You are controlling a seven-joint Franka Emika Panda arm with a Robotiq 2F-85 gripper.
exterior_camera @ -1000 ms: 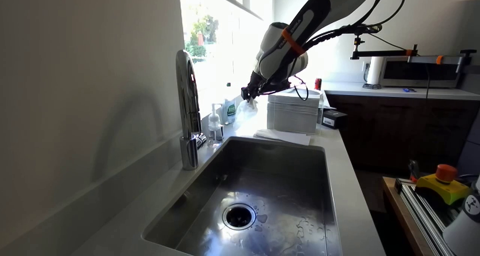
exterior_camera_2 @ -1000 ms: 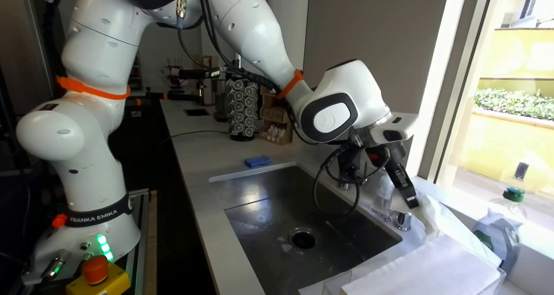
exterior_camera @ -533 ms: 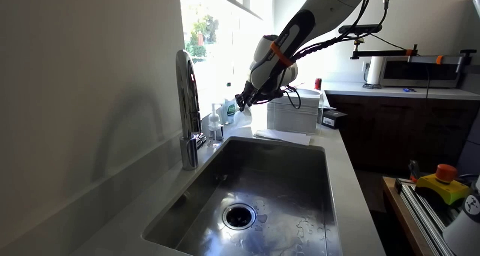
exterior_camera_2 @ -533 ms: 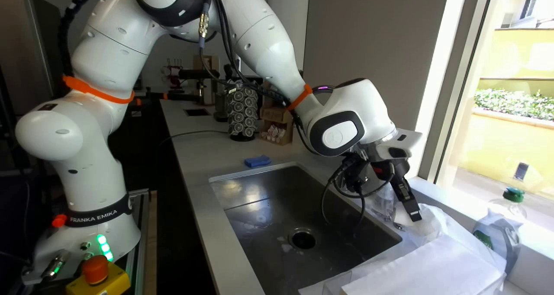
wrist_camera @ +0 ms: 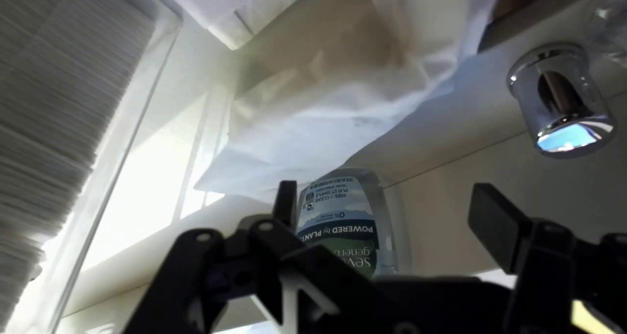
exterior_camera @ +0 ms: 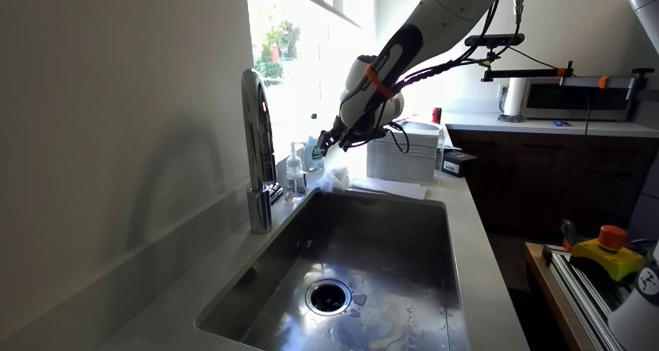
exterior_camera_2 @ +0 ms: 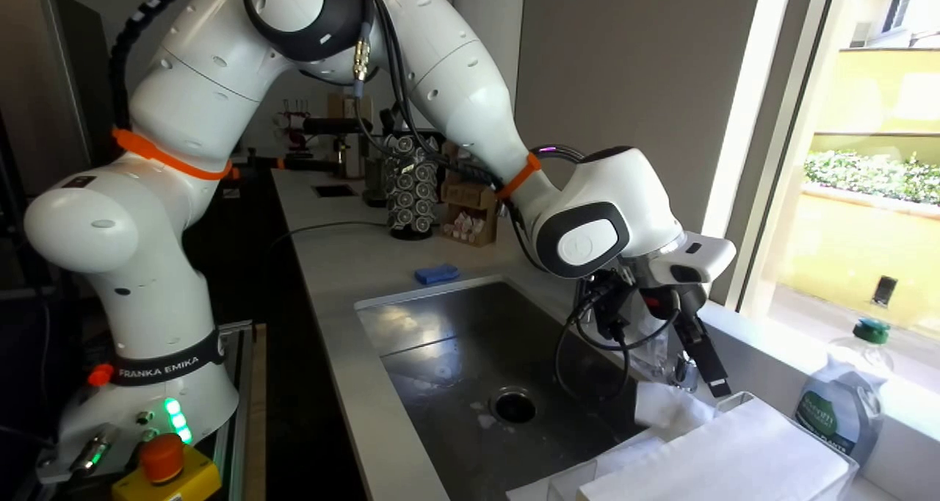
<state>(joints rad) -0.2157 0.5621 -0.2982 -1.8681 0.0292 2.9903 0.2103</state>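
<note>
Gripper gapes wide above the counter | crumpled white sheet lies by the corner of the sink | green-capped bottle, paper stack stand close by

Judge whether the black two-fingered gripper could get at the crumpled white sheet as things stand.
Probably yes: in the wrist view the gripper stands open, and nothing shows between it and the sheet.
</note>
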